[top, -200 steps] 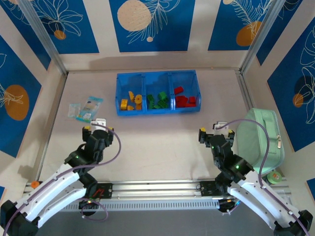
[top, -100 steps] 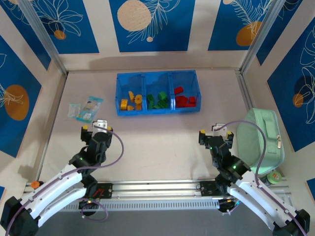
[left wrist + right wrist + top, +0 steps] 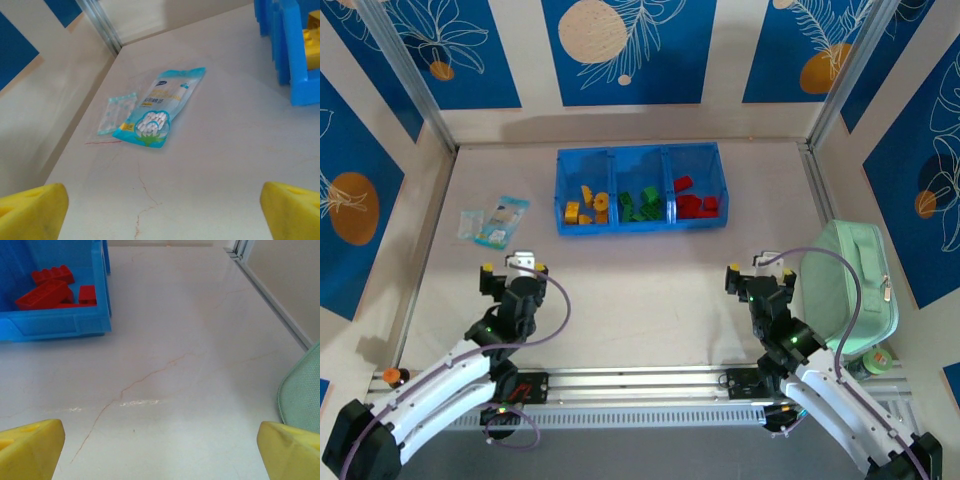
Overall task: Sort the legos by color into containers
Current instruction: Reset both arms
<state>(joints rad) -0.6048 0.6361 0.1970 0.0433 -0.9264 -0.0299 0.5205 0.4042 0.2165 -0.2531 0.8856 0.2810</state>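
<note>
Sitting low at the near side of the table [image 3: 650,290], left hand [image 3: 513,268] and right hand [image 3: 760,270] both have fingers spread wide apart over bare surface. A mint-green zippered case [image 3: 850,285] lies just right of the right hand. Past the left hand, pale blue printed packet [image 3: 505,218] beside a small clear bag [image 3: 472,224]. Farther back, blue tray [image 3: 640,226]: yellow-orange legos [image 3: 585,207] in left compartment, green legos [image 3: 642,203] in middle, red legos [image 3: 695,202] in right.
</note>
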